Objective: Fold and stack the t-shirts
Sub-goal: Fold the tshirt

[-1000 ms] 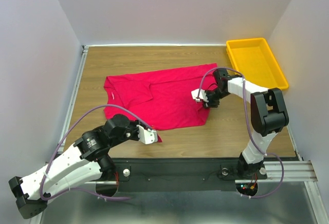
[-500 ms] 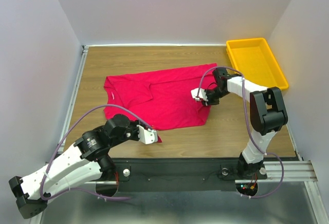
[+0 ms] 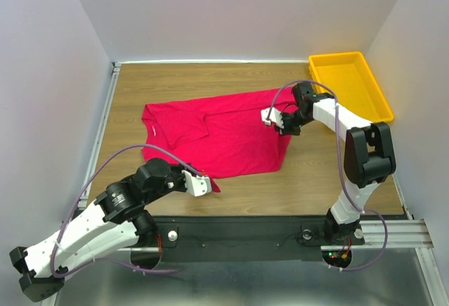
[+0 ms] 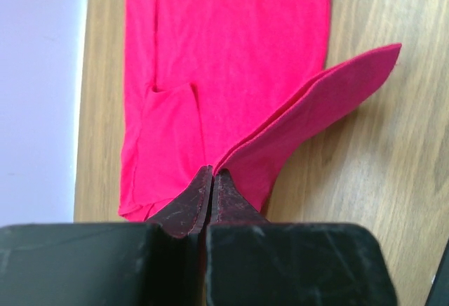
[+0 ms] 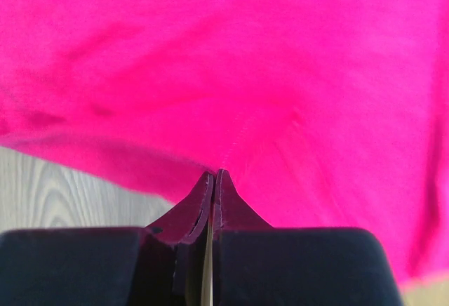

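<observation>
So the t-shirt (image 3: 224, 134) is plain crimson-red, no print at all. The tray (image 3: 349, 85) at 1 o'clock is solid bright yellow. The table (image 3: 175, 81) is light brown woodgrain. The left arm (image 3: 91, 229) and right arm (image 3: 337, 120) are white with black joints and purple cables (image 3: 119, 155).

Left arm: low, reaching forward from its base, elbow bent, wrist pointing right.
Left gripper (image 3: 198, 183): jaws pressed together, pinching a corner of the t-shirt (image 3: 224, 134).
Right arm: upright, folded forward, wrist pointing left.
Right gripper (image 3: 270, 117): jaws pressed together on the t-shirt edge.
</observation>
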`<state>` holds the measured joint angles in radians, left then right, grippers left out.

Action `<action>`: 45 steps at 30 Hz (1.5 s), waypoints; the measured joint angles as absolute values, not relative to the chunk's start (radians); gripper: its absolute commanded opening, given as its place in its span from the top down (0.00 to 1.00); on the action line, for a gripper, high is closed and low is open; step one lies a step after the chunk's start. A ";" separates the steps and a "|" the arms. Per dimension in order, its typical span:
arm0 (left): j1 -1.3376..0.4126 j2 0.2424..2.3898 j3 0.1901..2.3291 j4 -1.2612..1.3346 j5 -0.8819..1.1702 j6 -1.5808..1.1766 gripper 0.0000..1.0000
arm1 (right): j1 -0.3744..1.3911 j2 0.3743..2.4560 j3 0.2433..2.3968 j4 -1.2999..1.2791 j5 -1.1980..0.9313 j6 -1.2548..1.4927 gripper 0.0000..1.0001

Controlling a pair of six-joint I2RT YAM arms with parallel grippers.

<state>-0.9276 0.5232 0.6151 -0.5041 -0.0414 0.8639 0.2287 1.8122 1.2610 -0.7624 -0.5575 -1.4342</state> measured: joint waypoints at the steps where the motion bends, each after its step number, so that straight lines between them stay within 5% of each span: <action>1: -0.928 0.509 0.616 -0.503 -0.046 0.858 1.00 | 0.229 1.794 1.286 -0.779 -0.547 -1.404 0.99; 17: -0.928 0.331 0.687 -0.454 -0.139 0.784 1.00 | 0.192 1.287 1.258 -0.861 -0.354 -1.039 0.99; 38: -0.920 0.527 0.603 -0.466 -0.192 0.645 1.00 | 0.046 1.502 1.159 -0.862 -0.308 -1.003 0.99; 45: -0.773 0.615 0.601 -0.414 -0.146 0.657 1.00 | 0.045 1.634 1.166 -0.857 -0.315 -1.013 0.99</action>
<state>-0.7727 0.6151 0.6006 -0.4141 -0.1463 0.6571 0.0452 1.6341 1.1664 -0.8566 -0.3149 -1.0134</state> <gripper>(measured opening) 0.058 0.023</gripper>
